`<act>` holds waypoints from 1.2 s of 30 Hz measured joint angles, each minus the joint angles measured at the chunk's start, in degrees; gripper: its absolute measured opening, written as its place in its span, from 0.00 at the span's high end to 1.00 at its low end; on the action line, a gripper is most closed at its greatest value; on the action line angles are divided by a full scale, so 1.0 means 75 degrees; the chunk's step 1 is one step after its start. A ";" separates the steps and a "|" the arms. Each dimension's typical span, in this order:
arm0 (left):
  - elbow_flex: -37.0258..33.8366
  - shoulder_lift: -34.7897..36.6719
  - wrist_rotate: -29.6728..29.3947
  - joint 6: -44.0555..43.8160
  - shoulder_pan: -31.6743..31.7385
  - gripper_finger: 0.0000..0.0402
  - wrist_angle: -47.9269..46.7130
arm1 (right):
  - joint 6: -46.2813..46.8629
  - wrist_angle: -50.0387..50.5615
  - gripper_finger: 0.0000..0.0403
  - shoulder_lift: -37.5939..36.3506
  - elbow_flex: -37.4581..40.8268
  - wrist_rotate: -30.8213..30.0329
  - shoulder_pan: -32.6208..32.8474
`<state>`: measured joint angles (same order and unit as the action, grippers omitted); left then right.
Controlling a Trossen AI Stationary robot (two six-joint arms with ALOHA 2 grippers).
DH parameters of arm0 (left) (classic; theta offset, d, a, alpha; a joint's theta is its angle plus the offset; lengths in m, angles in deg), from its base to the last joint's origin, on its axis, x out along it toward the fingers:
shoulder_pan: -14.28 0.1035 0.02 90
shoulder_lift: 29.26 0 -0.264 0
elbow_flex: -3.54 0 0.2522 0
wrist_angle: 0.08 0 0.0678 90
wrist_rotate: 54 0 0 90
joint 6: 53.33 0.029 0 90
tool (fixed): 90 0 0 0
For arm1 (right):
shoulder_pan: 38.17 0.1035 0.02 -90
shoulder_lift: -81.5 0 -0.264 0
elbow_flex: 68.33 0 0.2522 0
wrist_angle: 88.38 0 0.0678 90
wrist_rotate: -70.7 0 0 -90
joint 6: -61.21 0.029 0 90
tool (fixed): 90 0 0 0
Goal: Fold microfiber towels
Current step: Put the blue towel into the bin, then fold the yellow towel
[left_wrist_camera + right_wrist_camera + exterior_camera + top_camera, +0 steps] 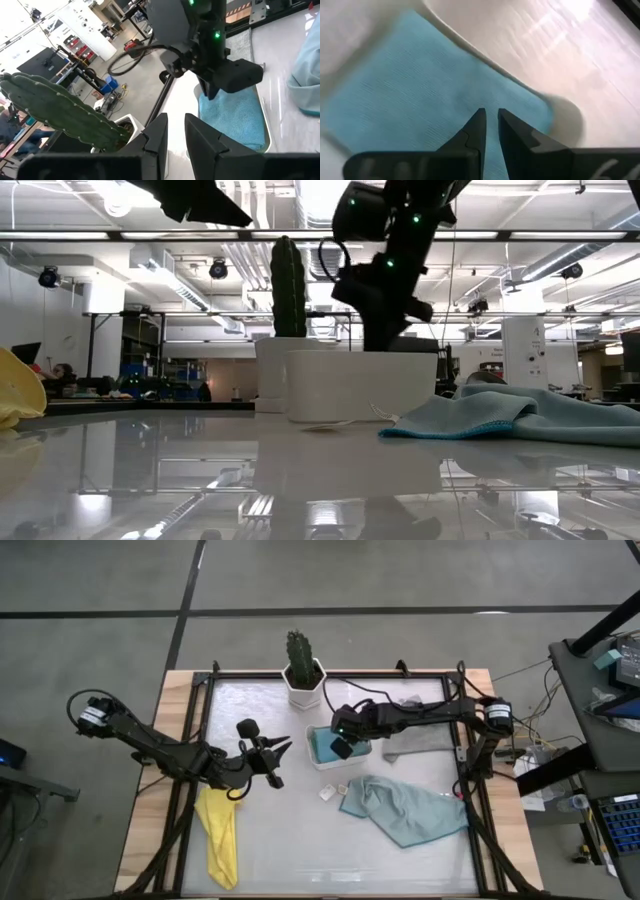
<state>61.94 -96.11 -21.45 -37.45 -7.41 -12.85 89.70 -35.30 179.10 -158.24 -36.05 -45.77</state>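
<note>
1. Nearest the front edge of the desk (300, 850), on the left side, the yellow towel (220, 835) lies crumpled in a long strip, partly over the desk frame.
2. Front right, the pale teal towel (405, 810) lies loosely bunched on the desk, with two small white bits (333, 792) just beside its left edge.
3. Mid-desk on the left, the left end effector (283, 750) hangs above the desk surface with its fingers (202, 137) nearly pressed together, only a thin gap between them, and nothing pinched.
4. Just right of centre, the white tray (322, 758) holds a folded bright blue towel (420, 85) lying flat inside it.
5. The right end effector (343, 747) hangs over that tray, close above the blue towel; its fingers (517, 132) stand nearly together with a narrow slit, gripping nothing that shows.
6. Behind the tray to the right, the grey towel (420, 738) lies under the right arm.
7. At the far edge stands a cactus (298, 652) in a white pot (303, 687).
</note>
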 joint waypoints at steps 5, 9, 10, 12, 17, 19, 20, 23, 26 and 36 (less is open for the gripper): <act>0.0000 0.0000 -0.0002 0.0000 0.0000 0.87 0.0001 | -0.0233 -0.1351 0.89 0.0003 0.0050 0.0026 0.0316; 0.0000 0.0000 0.0000 0.0000 0.0000 0.87 0.0001 | -0.0296 -0.2306 0.89 0.0087 0.0137 0.0029 0.0467; 0.0000 0.0000 0.0000 0.0000 0.0000 0.87 0.0001 | -0.0297 -0.2452 0.89 0.0105 0.0164 0.0029 0.0487; 0.0000 0.0000 0.0000 0.0000 0.0000 0.87 0.0005 | -0.0292 -0.2831 0.89 0.0306 0.0204 0.0006 0.0531; 0.0000 0.0000 0.0000 0.0000 0.0000 0.87 -0.0005 | -0.0480 -0.3484 0.89 0.0946 0.0220 0.0030 0.0572; 0.0000 0.0000 0.0000 -0.0003 -0.0003 0.87 -0.0004 | -0.0575 -0.3466 0.89 0.1023 0.0206 0.0029 0.0588; 0.0000 0.0000 0.0000 -0.0001 -0.0003 0.87 -0.0023 | -0.0632 -0.3498 0.89 0.1012 0.0187 0.0025 0.0613; 0.0000 0.0000 0.0000 -0.0010 -0.0009 0.87 -0.0019 | -0.0822 -0.3484 0.89 0.0741 0.0182 -0.0225 0.0766; 0.0000 0.0000 0.0000 -0.0078 -0.0009 0.87 0.0007 | -0.1143 -0.3317 0.89 0.0336 0.0185 -0.0571 0.1083; 0.0053 -0.0595 0.0758 -0.2505 -0.0248 0.87 -0.0216 | -0.2010 -0.2746 0.89 -0.0955 0.0828 -0.1173 0.2604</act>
<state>62.34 -100.57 -15.76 -56.24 -9.27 -14.47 74.62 -55.89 171.94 -152.03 -44.85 -26.24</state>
